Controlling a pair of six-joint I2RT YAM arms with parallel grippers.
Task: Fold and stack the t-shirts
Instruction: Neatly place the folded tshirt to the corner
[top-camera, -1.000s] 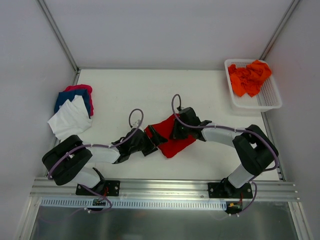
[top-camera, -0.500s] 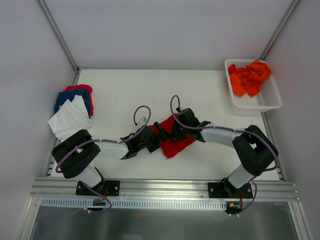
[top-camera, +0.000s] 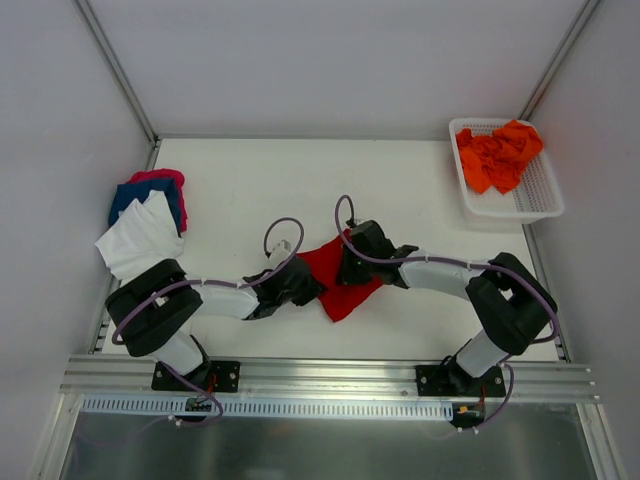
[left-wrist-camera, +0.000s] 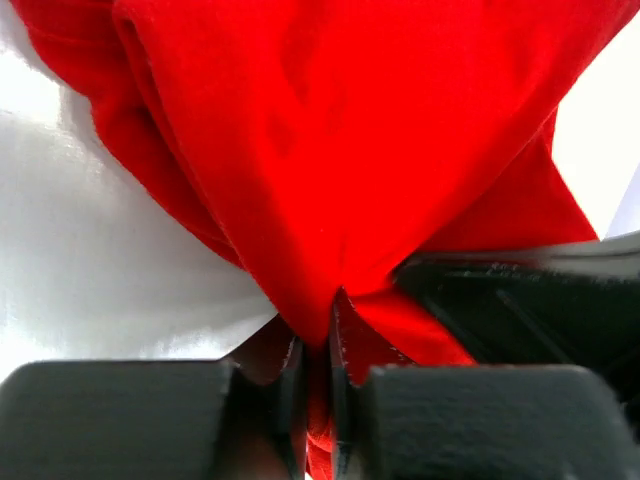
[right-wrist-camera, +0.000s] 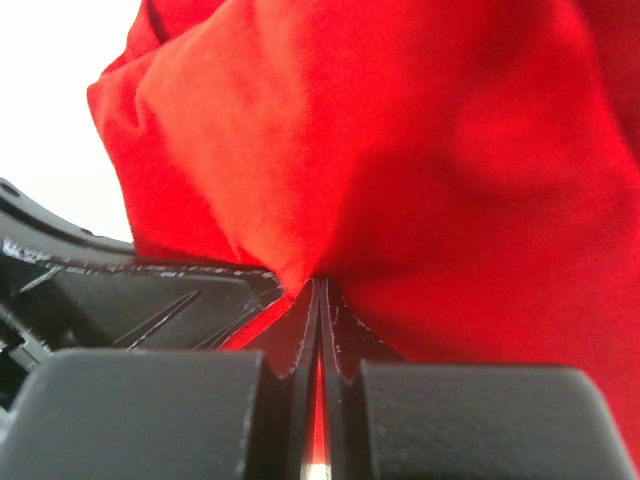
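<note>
Cloth is caught in both grippers. The left gripper (left-wrist-camera: 317, 345) has its fingers drawn almost together, pinching a gathered fold of the deep red t-shirt (left-wrist-camera: 330, 150), which spreads up from the tips in a bunched cone. The right gripper (right-wrist-camera: 320, 305) is pressed nearly tight, with only a thin sliver of the same red cloth between its fingers, and the tee bulges above it. Each wrist view shows the other gripper's black body just beside its own tips, so the two grips sit close together on the shirt.

In the top view, the left arm (top-camera: 225, 300) reaches low from its base at the near left, its forearm pointing right across the worktop (top-camera: 260, 180). The right arm (top-camera: 440, 272) bends at its elbow near the right edge and stretches leftward. They meet at mid-worktop, where the red tee is bunched between the grippers.

Counted: two arms, two grippers, one deep red t-shirt. At the left edge is a pile of one white t-shirt (top-camera: 140, 240), one blue t-shirt (top-camera: 130, 196) and one pink t-shirt (top-camera: 160, 177), the white one nearest. One white mesh basket (top-camera: 535, 195) sits at the far right corner with bright orange t-shirts (top-camera: 500, 155) heaped in it; how many, I cannot tell.
</note>
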